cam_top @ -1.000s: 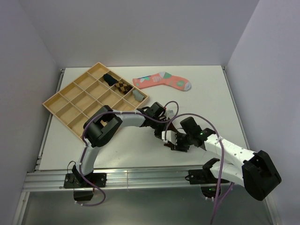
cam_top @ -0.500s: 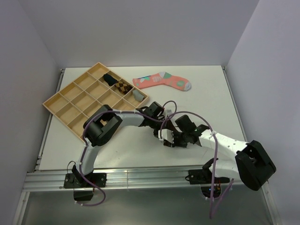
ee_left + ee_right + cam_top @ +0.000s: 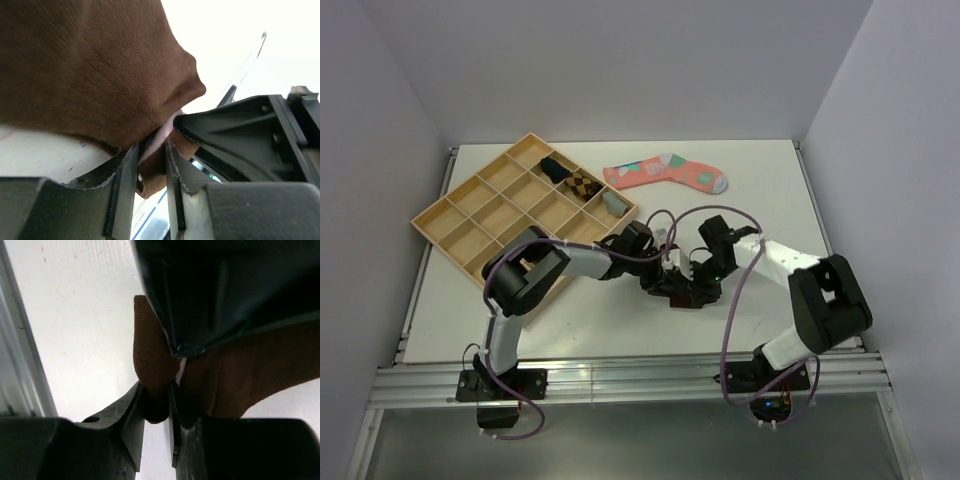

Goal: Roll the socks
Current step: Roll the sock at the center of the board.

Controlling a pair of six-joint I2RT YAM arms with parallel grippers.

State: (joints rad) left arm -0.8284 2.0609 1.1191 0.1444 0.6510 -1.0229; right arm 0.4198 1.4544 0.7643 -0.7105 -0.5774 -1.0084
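Both arms meet low over the brown sock (image 3: 682,298), just off the centre of the surface (image 3: 770,200) toward 5 o'clock.
One forearm runs toward 3 o'clock, the other toward 9, wrists pitched down. The right tool (image 3: 157,387) clamps a rounded fold of fine-ribbed knit. On the left tool (image 3: 151,150) the fingers stand slightly apart, with brown fabric and a pale strip between them; firm pinch or loose, cannot tell.

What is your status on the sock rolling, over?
Left jaws part open at brown sock. Right jaws shut on same sock. Sock bunched between both arms. Pink sock, tray well clear.
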